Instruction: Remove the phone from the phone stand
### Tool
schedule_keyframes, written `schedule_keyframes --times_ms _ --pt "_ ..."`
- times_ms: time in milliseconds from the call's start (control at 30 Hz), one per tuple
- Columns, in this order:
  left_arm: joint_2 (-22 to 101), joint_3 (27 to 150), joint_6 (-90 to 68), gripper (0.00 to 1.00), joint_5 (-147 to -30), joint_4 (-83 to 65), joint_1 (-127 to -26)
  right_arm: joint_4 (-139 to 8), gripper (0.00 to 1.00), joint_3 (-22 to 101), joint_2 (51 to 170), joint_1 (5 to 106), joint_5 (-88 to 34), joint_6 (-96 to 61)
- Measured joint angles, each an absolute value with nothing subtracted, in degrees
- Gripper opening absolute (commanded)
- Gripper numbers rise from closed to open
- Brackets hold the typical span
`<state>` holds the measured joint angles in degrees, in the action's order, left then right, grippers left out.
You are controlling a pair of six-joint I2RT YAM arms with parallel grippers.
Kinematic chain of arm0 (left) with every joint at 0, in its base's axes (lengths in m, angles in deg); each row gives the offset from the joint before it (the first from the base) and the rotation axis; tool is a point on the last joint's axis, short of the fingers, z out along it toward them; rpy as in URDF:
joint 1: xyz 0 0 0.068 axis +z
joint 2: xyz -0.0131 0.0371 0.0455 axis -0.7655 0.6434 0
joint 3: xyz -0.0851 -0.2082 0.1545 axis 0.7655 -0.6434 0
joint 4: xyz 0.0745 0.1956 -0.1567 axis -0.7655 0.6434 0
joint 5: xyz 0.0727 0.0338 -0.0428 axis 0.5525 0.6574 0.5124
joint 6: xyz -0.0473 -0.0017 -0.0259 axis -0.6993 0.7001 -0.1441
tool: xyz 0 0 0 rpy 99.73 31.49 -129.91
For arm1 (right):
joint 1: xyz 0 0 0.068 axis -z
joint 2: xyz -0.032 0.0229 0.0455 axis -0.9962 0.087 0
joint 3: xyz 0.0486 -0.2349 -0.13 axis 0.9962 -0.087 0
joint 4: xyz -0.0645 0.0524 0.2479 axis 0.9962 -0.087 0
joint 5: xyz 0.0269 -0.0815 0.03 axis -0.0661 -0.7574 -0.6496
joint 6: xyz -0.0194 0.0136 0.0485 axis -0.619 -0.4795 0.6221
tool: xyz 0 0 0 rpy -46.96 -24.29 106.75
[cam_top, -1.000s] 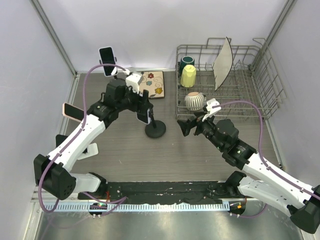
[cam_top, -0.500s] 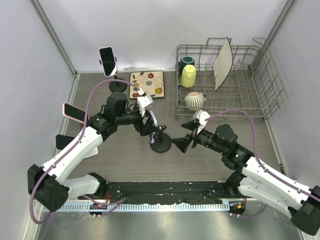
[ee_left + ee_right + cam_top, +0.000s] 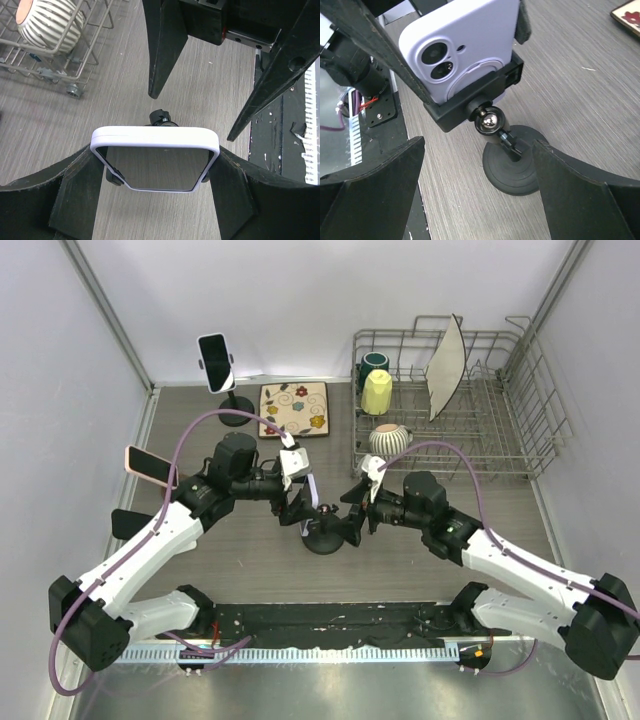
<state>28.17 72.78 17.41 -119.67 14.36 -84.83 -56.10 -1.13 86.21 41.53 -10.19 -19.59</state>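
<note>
A phone in a lilac case sits in the black clamp of a phone stand near the table's middle. My left gripper is shut on it. In the left wrist view both pads press the phone on its side edges. The right wrist view shows the phone's back, still seated in the clamp on its ball joint above the round base. My right gripper is open, with its fingers near that ball joint and not touching it. From above, that right gripper is just right of the stand.
A second phone on a stand is at the back left, and a pink one is at the left wall. A floral tile lies behind. A wire dish rack at the back right holds cups, a plate and a striped bowl.
The left gripper has drawn the phone and stand nearer and slightly to the right. The right gripper has swung left and come down a little toward the stand's clamp.
</note>
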Motion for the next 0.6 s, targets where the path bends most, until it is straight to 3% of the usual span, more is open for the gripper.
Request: schedule_keyframes --times_ms 233,600 --pt "28.17 72.78 18.09 0.25 -121.09 14.43 -84.83 -58.81 0.91 1.93 91.33 41.53 -4.70 -24.77" --pt "28.96 72.78 17.65 0.25 -126.99 16.02 -85.57 -60.69 0.80 4.93 97.01 41.53 0.76 -30.24"
